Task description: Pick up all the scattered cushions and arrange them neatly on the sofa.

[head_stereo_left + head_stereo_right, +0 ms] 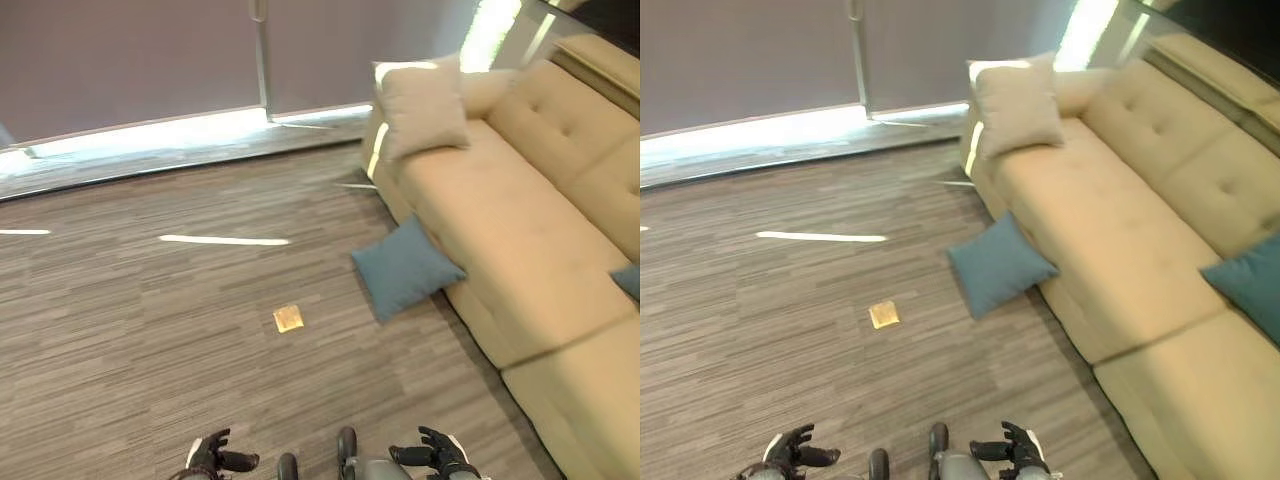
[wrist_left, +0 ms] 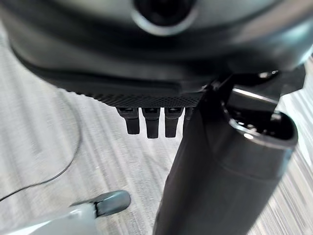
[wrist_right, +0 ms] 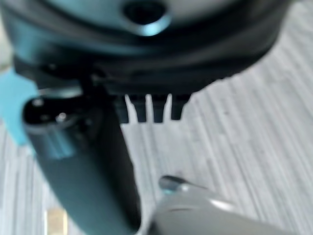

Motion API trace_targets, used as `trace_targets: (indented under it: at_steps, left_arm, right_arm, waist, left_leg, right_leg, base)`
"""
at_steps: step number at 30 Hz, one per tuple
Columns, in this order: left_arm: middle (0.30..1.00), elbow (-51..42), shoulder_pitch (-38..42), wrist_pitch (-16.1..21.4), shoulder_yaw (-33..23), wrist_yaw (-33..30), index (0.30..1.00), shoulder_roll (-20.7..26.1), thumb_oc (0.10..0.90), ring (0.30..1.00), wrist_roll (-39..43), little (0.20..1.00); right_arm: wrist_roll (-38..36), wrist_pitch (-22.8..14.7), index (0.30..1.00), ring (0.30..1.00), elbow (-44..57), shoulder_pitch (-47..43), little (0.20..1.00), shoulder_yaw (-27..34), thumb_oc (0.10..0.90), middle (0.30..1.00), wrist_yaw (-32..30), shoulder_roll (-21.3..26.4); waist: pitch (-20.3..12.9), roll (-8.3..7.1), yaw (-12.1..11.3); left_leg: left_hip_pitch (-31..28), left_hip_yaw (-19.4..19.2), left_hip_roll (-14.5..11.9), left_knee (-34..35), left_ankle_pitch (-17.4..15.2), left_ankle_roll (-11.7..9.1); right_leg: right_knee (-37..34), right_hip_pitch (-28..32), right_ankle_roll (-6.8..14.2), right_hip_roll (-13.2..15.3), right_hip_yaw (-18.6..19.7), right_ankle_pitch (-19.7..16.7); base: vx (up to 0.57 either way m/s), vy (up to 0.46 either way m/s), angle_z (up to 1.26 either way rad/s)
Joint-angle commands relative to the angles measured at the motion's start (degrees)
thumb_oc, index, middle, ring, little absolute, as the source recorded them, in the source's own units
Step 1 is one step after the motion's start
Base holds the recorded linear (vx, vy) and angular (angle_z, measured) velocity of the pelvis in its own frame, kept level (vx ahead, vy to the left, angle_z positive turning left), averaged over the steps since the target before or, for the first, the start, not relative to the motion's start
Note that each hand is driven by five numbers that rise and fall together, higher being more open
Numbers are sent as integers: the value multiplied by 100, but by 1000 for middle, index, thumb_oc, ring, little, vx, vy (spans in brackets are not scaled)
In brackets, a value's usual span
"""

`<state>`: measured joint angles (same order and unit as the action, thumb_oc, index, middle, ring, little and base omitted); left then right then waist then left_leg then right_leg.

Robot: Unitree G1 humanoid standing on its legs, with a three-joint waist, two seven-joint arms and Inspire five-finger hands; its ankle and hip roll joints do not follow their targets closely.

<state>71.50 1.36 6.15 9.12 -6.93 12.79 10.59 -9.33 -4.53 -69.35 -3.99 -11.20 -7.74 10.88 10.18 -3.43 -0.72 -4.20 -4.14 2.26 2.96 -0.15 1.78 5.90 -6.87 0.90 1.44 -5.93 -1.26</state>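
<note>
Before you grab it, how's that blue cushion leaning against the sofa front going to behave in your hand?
The blue cushion looks plump and soft, so it will probably squash and sag rather than stay stiff. It seems light for its bulk. Propped on the floor against the sofa, it may flop flat if nudged. Its fabric cover looks unlikely to slip.

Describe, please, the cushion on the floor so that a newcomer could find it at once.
Start at the long beige sofa along the right of the room. Against its front edge, about midway along, a blue cushion leans tilted on the grey floor. The beige cushion and the other blue cushion both sit up on the sofa.
</note>
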Motion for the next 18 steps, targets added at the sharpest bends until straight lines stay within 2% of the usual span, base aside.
trace_targets:
  at_steps: [1,2,3,5,6,7,11,12,13,14,15,17,18]
  left_arm:
    - [900,26,341,174,228,17,900,-59,800,900,-183,900]
    - [900,-8,378,162,277,5,900,-102,800,900,-125,900]
    - [900,12,358,154,265,1,900,-103,800,900,-107,900]
    - [900,60,318,118,237,9,900,-89,800,900,-101,900]
    - [900,97,259,111,227,-3,900,-42,800,900,-151,900]
    - [900,77,258,122,234,-3,900,-26,800,900,-140,900]
    - [900,117,161,98,183,4,900,-8,800,900,-190,900]
    - [900,96,158,101,160,19,900,9,800,900,-198,900]
    - [900,96,158,101,159,19,900,10,800,900,-198,900]
    - [900,61,163,105,124,8,900,30,800,900,-178,900]
    - [900,0,161,102,104,1,900,60,800,900,-159,900]
    - [900,-55,160,101,83,-15,900,101,800,900,-144,900]
    - [900,-46,143,100,65,-27,900,109,800,900,-136,900]
  right_arm:
    - [-40,-109,900,900,-45,57,900,62,800,900,-143,503]
    - [-153,-129,900,900,-9,-22,900,57,800,900,-154,537]
    - [-171,-126,900,900,-11,-14,900,62,800,900,-161,528]
    - [-175,-112,900,900,-27,1,900,61,800,900,-155,502]
    - [-177,-132,900,900,-24,28,900,36,800,900,-184,458]
    - [-183,-138,900,900,-2,31,900,26,800,900,-183,436]
    - [-80,-111,900,900,-24,99,900,22,800,900,-161,373]
    - [-7,-90,900,900,-15,73,900,-27,800,900,-132,333]
    - [-7,-90,900,900,-15,73,900,-27,800,900,-132,332]
    - [49,-75,900,900,12,48,900,-55,800,900,-112,310]
    - [92,-50,900,900,46,6,900,-91,800,900,-90,300]
    - [148,-50,900,900,134,-29,900,-132,800,900,-91,311]
    - [162,-43,900,900,161,-19,900,-124,800,900,-91,303]
  waist:
    - [122,-89,173]
    - [234,-125,203]
    - [216,-121,199]
    - [148,-98,182]
    - [82,-99,93]
    - [85,-99,48]
    - [-51,-115,20]
    - [-84,-129,-12]
    - [-82,-132,-18]
    - [-95,-105,-52]
    - [-58,-64,-51]
    - [19,60,-41]
    - [41,105,-34]
  left_leg:
    - [615,-70,-18,-1206,-561,-411]
    - [1093,-398,-215,-1881,-617,-459]
    - [1166,-439,-273,-1883,-593,-435]
    - [1253,-490,-357,-1573,-445,-401]
    - [1547,-454,-446,-1057,33,-438]
    - [1672,-437,-467,-982,139,-462]
    - [1451,-416,-350,-753,118,-363]
    - [1321,-461,-280,-731,18,-272]
    - [1315,-468,-279,-730,16,-270]
    - [1157,-513,-229,-711,-103,-160]
    - [925,-507,-162,-659,-217,-18]
    - [709,-471,-129,-593,-339,142]
    - [595,-478,-130,-531,-374,163]
  right_leg:
    - [-289,665,353,126,-224,380]
    - [-372,745,249,205,-377,418]
    - [-418,785,233,203,-408,445]
    - [-522,877,232,155,-461,511]
    - [-672,1063,260,45,-423,636]
    - [-688,1118,250,11,-381,698]
    - [-431,1227,339,61,-274,831]
    - [-80,1164,443,138,-223,850]
    - [-68,1160,446,141,-216,857]
    - [439,1001,598,243,-263,823]
    - [1226,662,730,373,-232,522]
    - [2061,323,806,489,-313,175]
    - [2262,175,786,523,-379,117]
  base:
    - [-30,-127,115]
    - [-9,-99,95]
    - [59,-67,55]
    - [248,19,12]
    - [377,64,2]
    - [408,102,10]
    - [308,171,-20]
    - [153,116,-66]
    - [278,236,-74]
    - [237,235,-66]
    - [290,283,-33]
    - [245,218,-35]
    - [226,168,-21]
